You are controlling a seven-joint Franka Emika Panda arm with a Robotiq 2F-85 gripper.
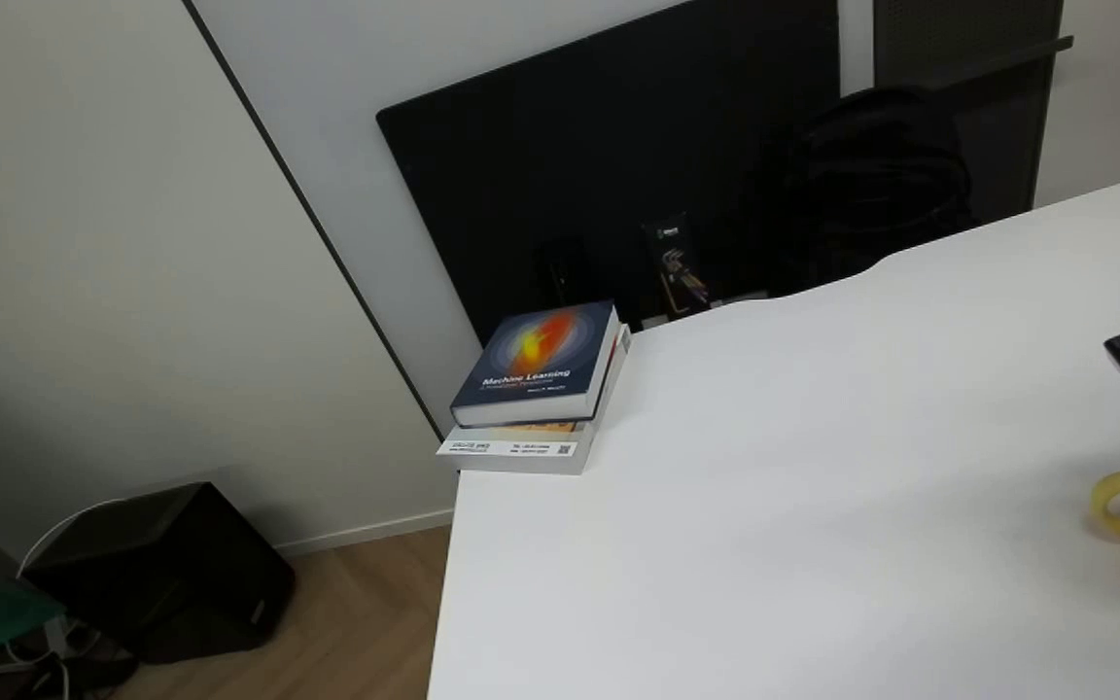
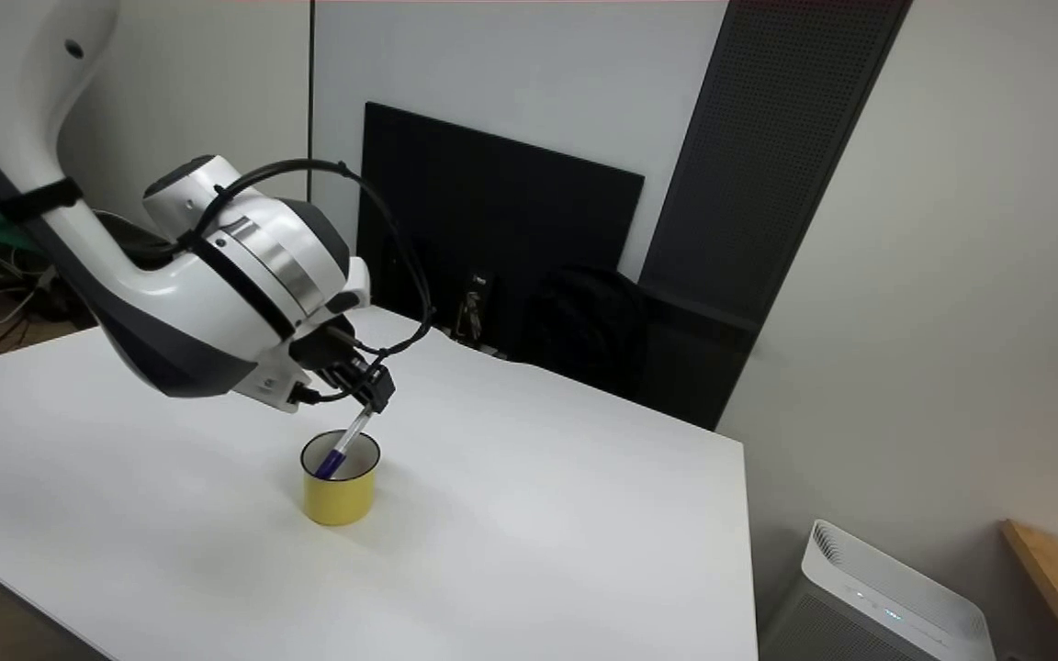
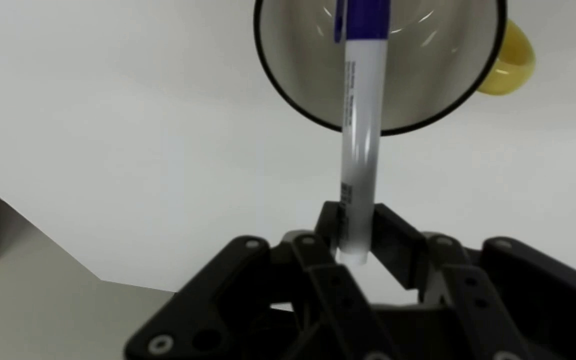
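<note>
I'm pinching a slim white plastic marker (image 3: 362, 125) by its tail in my black two-fingered gripper (image 3: 356, 227); its long axis is slanting down, purple cap (image 3: 368, 19) leading, into the round, black-rimmed yellow mug (image 2: 339, 502) below.

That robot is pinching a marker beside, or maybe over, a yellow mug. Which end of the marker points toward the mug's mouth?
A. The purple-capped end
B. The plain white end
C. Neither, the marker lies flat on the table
A: in the wrist view the purple cap of the marker shows against the inside of the yellow mug, while the gripper pinches near the white end.
</note>
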